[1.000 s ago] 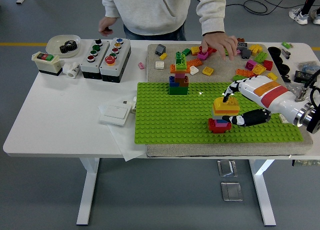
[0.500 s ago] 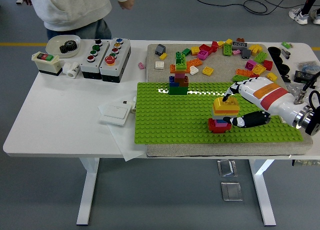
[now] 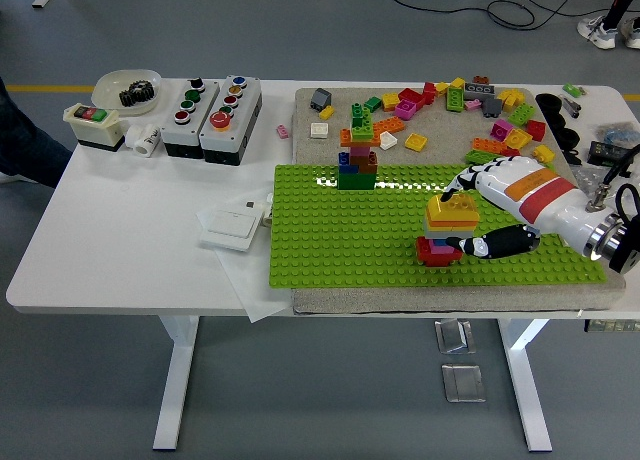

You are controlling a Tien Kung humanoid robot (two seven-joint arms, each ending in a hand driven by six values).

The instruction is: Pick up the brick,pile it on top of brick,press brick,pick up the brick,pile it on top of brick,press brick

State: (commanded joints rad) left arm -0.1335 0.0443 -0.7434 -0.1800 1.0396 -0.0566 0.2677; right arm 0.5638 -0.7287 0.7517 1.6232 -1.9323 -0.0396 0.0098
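Person leaving; right hand (image 3: 470, 215) opening around yellow brick (image 3: 452, 211) (above red brick (image 3: 437, 250)).

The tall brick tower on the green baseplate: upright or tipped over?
Upright. The brick tower stands vertically on the green baseplate, its layers stacked straight.

Bricks on the baseplate
Tower (image 3: 357, 150) stands at baseplate's (image 3: 340, 250) back; short stack (image 3: 445, 230) sits right, nearer; loose bricks (image 3: 470, 105) lie behind.

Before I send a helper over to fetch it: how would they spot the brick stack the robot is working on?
On the green baseplate, look right, where the right hand reaches in. The short stack sits between its fingers: red base, yellow top, unlike the taller tower at the plate's far edge.
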